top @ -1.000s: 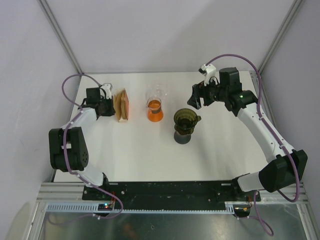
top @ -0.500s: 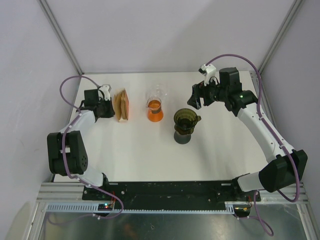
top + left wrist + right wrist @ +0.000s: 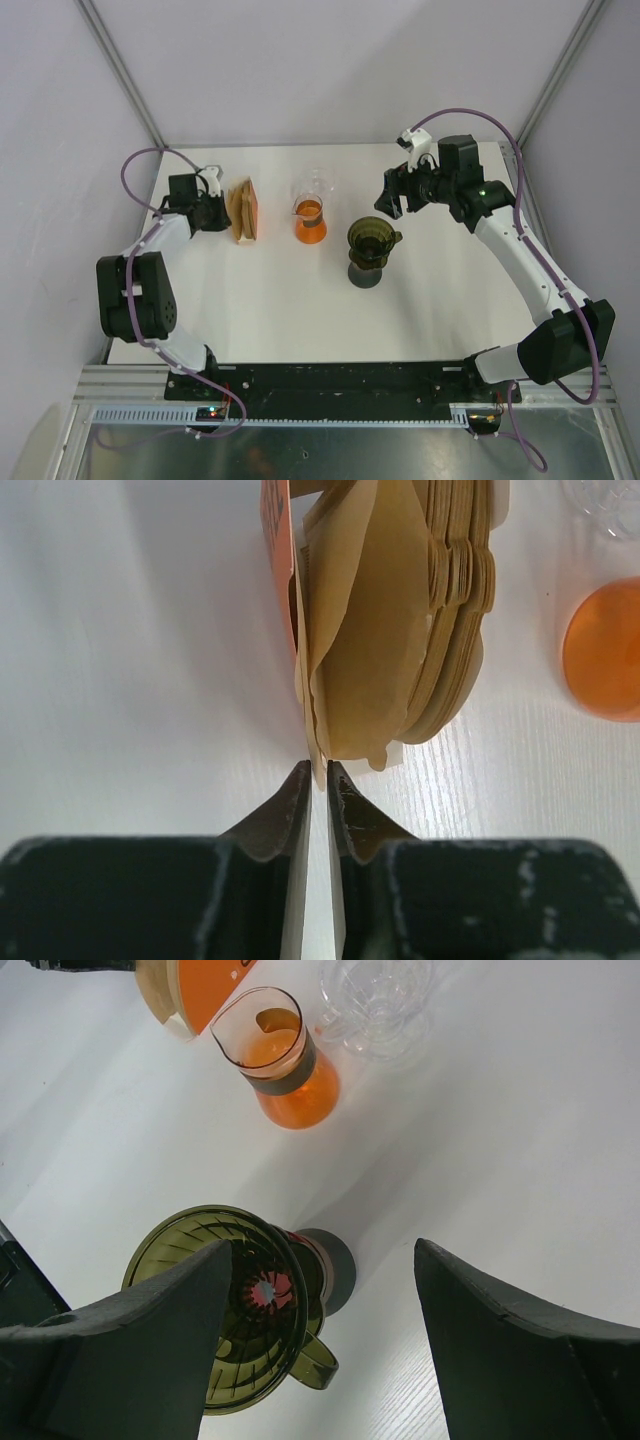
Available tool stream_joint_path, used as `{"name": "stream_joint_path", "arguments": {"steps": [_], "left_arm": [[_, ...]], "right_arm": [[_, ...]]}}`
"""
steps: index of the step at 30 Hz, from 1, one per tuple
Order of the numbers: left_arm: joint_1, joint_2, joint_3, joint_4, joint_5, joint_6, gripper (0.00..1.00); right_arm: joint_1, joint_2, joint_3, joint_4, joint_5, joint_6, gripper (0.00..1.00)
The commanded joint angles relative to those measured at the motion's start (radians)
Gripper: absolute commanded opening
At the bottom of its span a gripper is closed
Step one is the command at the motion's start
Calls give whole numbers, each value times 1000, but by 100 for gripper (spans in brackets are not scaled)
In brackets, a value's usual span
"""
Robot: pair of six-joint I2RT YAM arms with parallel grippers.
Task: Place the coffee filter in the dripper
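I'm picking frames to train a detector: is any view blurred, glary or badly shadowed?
Top view: evenly lit, sharp, no glare. Left wrist: filter stack crisp, tool fingers dark and soft. Right wrist: dripper sharp, soft shadow beside it.

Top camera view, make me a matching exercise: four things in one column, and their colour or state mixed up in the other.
1 dripper
2 carafe
3 filter stack
4 right gripper

A tan paper
B jaws open
C holds orange liquid
D dark green, no filter inside

Pairs: 1-D, 2-C, 3-A, 4-B
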State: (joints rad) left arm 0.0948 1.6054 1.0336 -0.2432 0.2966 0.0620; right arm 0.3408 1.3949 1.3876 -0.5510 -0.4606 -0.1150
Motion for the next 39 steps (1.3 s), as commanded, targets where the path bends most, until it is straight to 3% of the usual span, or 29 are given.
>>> {"name": "stream_joint_path", "arguments": {"steps": [1,12,39], "left_arm": [[9,19,52,21,19,8,14],[9,28,52,20,20,11,1],[11,-140,-105,-20,23,72,1]], "right_arm": [[8,-11,2,3,-11,-17,78],[9,-10,2,0,-9,-17,78],[11,-23,2,-1,-5,-19,79]]}}
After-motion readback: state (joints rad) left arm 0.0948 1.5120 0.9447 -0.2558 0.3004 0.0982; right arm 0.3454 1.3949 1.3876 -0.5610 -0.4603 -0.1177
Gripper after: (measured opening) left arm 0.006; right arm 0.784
